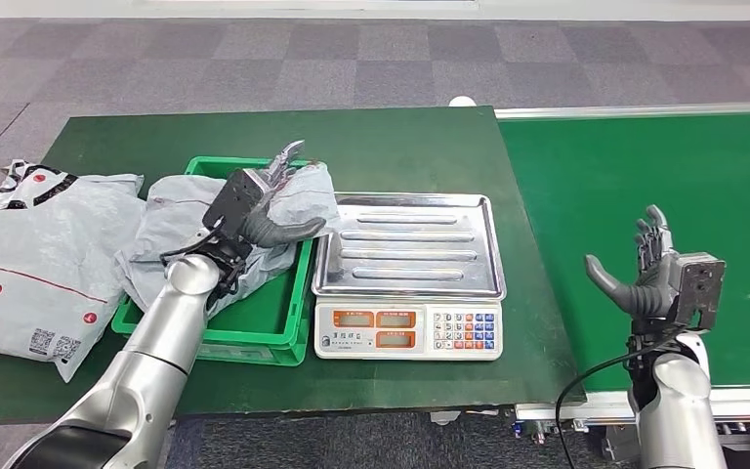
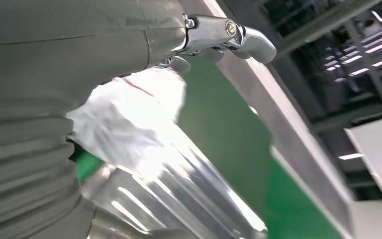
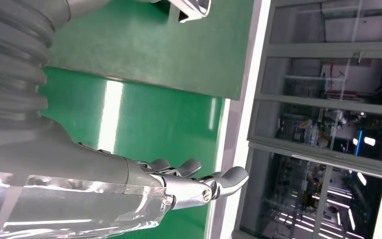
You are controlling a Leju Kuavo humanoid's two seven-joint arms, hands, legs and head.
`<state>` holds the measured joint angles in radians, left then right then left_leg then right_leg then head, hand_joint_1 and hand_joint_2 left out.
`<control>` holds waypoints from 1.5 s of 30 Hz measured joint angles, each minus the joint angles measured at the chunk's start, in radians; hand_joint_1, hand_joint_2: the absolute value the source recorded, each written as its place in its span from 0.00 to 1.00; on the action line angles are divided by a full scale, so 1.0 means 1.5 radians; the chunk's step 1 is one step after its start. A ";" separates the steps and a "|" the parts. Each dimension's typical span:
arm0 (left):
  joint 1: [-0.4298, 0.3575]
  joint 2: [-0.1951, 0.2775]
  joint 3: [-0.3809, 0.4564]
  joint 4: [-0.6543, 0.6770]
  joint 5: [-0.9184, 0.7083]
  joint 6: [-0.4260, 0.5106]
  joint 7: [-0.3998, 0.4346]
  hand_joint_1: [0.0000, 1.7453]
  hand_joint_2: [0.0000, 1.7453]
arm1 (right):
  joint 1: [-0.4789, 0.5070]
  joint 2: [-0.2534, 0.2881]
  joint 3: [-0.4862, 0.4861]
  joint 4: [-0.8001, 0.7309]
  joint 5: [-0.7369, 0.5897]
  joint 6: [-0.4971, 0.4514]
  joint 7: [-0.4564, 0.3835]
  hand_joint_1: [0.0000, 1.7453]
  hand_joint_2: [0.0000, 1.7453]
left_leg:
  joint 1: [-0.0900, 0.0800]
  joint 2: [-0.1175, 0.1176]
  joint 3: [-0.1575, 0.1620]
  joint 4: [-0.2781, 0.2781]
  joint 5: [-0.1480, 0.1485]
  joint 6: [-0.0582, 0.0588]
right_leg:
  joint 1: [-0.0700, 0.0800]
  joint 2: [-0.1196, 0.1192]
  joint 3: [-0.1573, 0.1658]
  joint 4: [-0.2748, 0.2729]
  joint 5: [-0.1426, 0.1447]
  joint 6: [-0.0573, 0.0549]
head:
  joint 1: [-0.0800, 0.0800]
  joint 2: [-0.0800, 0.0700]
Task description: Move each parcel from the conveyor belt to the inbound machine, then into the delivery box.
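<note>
My left hand (image 1: 259, 200) is over the green delivery box (image 1: 254, 332), with my thumb stretched toward the scale and my fingers (image 1: 286, 156) pointing away from me. A crumpled grey parcel (image 1: 181, 230) lies under and around it, draped over the box's right and left rims and partly inside. My fingers are open, not pinching the parcel but at most resting against it; in the left wrist view the pale plastic of the parcel (image 2: 129, 119) sits close under my thumb, but the contact itself is hidden.

Just beside the box, toward the table's right edge, stands the inbound machine (image 1: 408, 293), a weighing scale with a bare steel tray (image 1: 410, 244) on top and a keypad facing me. The box and the scale nearly touch along their sides.

A second parcel (image 1: 34, 254), white and grey with red marks and a printed code, lies flat at the left edge of the green table (image 1: 400, 147), hanging a little past it.

My right hand (image 1: 645, 269) is raised over the near part of the conveyor belt (image 1: 664, 166), fingers spread and upright, holding nothing. The belt runs alongside the table's right edge.
</note>
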<state>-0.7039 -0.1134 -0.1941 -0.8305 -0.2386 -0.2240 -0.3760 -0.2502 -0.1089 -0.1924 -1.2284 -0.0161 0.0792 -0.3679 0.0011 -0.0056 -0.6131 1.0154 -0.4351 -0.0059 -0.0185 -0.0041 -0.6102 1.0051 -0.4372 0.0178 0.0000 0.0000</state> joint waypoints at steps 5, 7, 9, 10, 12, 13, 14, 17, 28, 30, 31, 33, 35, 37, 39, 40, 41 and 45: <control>-0.009 -0.035 -0.002 0.005 0.077 0.012 0.016 0.00 1.00 | -0.008 0.009 0.015 0.001 0.025 -0.010 0.004 0.00 1.00 | 0.000 0.000 0.000 0.000 0.000 0.000 | 0.000 0.000 0.000 0.000 0.000 0.000 | 0.000 0.000; -0.009 -0.053 -0.008 0.012 0.104 0.040 0.024 0.00 1.00 | -0.024 0.013 0.026 0.008 0.039 -0.015 0.001 0.00 1.00 | 0.000 0.000 0.000 0.000 0.000 0.000 | 0.000 0.000 0.000 0.000 0.000 0.000 | 0.000 0.000; -0.008 -0.073 -0.020 0.026 0.118 0.082 0.022 0.00 1.00 | -0.044 0.019 0.043 0.022 0.056 -0.027 -0.010 0.00 1.00 | 0.000 0.000 0.000 0.000 0.000 0.000 | 0.000 0.001 0.000 0.000 0.000 0.000 | 0.000 0.000; -0.007 -0.084 -0.027 0.038 0.126 0.104 0.015 0.00 1.00 | -0.053 0.022 0.056 0.030 0.062 -0.036 -0.017 0.00 1.00 | 0.000 0.000 0.000 0.000 0.000 0.000 | 0.000 0.001 0.000 0.000 0.000 0.000 | 0.000 0.000; -0.004 -0.104 -0.044 0.064 0.145 0.135 -0.007 0.00 1.00 | -0.067 0.026 0.088 0.044 0.061 -0.055 -0.030 0.00 1.00 | 0.000 0.000 0.000 0.000 0.000 0.000 | 0.000 0.000 0.000 0.000 0.000 0.000 | 0.000 0.000; -0.003 -0.111 -0.054 0.075 0.153 0.144 -0.015 0.00 1.00 | -0.071 0.027 0.103 0.048 0.056 -0.062 -0.034 0.00 1.00 | 0.000 0.000 0.000 0.000 0.000 0.000 | 0.000 0.000 0.000 0.000 0.000 0.000 | 0.000 0.000; -0.002 -0.116 -0.063 0.084 0.161 0.149 -0.022 0.00 1.00 | -0.072 0.028 0.117 0.052 0.050 -0.067 -0.037 0.00 1.00 | 0.000 0.000 0.000 0.000 0.000 0.000 | 0.000 0.000 0.000 0.000 0.000 0.000 | 0.000 0.000; 0.000 -0.121 -0.085 0.102 0.179 0.160 -0.029 0.00 1.00 | -0.073 0.028 0.145 0.058 0.036 -0.080 -0.042 0.00 1.00 | 0.000 0.000 0.000 0.000 0.000 0.000 | 0.000 0.000 0.000 0.000 0.000 0.000 | 0.000 0.000; 0.007 -0.120 -0.133 0.131 0.207 0.183 -0.045 0.00 1.00 | -0.056 0.025 0.181 0.060 0.014 -0.110 -0.047 0.00 1.00 | 0.000 0.000 0.000 0.000 0.000 0.000 | 0.000 0.000 0.000 0.000 0.000 0.000 | 0.000 0.000; 0.007 -0.118 -0.139 0.134 0.207 0.191 -0.046 0.00 1.00 | -0.051 0.025 0.182 0.060 0.013 -0.116 -0.048 0.00 1.00 | 0.000 0.000 0.000 0.000 0.000 0.000 | 0.000 0.000 0.000 0.000 0.000 0.000 | 0.000 0.000; 0.006 -0.118 -0.141 0.135 0.207 0.194 -0.047 0.00 1.00 | -0.049 0.025 0.182 0.060 0.013 -0.120 -0.049 0.00 1.00 | 0.000 0.000 0.000 0.000 0.000 0.000 | 0.000 0.000 0.000 0.000 0.000 0.000 | 0.000 0.000; 0.006 -0.117 -0.142 0.136 0.207 0.197 -0.048 0.00 1.00 | -0.047 0.024 0.182 0.059 0.013 -0.125 -0.051 0.00 1.00 | 0.000 0.000 0.000 0.000 0.000 0.000 | 0.000 0.000 0.000 0.000 0.000 0.000 | 0.000 0.000; 0.006 -0.116 -0.144 0.138 0.206 0.202 -0.050 0.00 1.00 | -0.045 0.024 0.182 0.057 0.014 -0.130 -0.054 0.00 1.00 | 0.000 0.000 0.000 0.000 0.000 0.000 | 0.000 0.000 0.000 0.000 0.000 0.000 | 0.000 0.000; 0.005 -0.114 -0.145 0.139 0.205 0.208 -0.053 0.00 1.00 | -0.045 0.024 0.182 0.054 0.017 -0.133 -0.057 0.00 1.00 | 0.000 0.000 0.000 0.000 0.000 0.000 | 0.000 0.000 0.000 0.000 0.000 0.000 | 0.000 0.000; 0.005 -0.113 -0.146 0.141 0.202 0.212 -0.057 0.00 1.00 | -0.045 0.024 0.183 0.050 0.025 -0.138 -0.059 0.00 1.00 | 0.000 0.000 0.000 0.000 0.000 0.000 | 0.000 0.000 0.000 0.000 0.000 0.000 | 0.000 0.000; 0.005 -0.112 -0.147 0.141 0.199 0.214 -0.061 0.00 1.00 | -0.045 0.025 0.184 0.048 0.029 -0.140 -0.059 0.00 1.00 | 0.000 0.000 0.000 0.000 0.000 0.000 | 0.000 0.000 0.000 0.000 0.000 0.000 | 0.000 0.000; 0.005 -0.112 -0.148 0.141 0.194 0.218 -0.066 0.00 1.00 | -0.045 0.025 0.185 0.046 0.033 -0.142 -0.059 0.00 1.00 | 0.000 0.000 0.000 0.000 0.000 0.000 | 0.000 0.000 0.000 0.000 0.000 0.000 | 0.000 0.000; 0.007 -0.111 -0.158 0.141 0.173 0.248 -0.082 0.00 1.00 | -0.051 0.026 0.186 0.047 0.040 -0.139 -0.062 0.00 1.00 | 0.000 0.000 0.000 0.000 0.000 0.000 | 0.000 0.000 0.000 0.000 0.000 0.000 | 0.000 0.000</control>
<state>-0.6928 -0.2802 -0.4311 -0.6195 0.0205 0.1482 -0.4984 -0.3266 -0.0706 0.0860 -1.1585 0.0440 -0.1286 -0.4605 0.0007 -0.0054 -0.6136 1.0155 -0.4350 -0.0056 -0.0189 -0.0041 -0.6105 1.0051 -0.4370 0.0180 0.0000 0.0000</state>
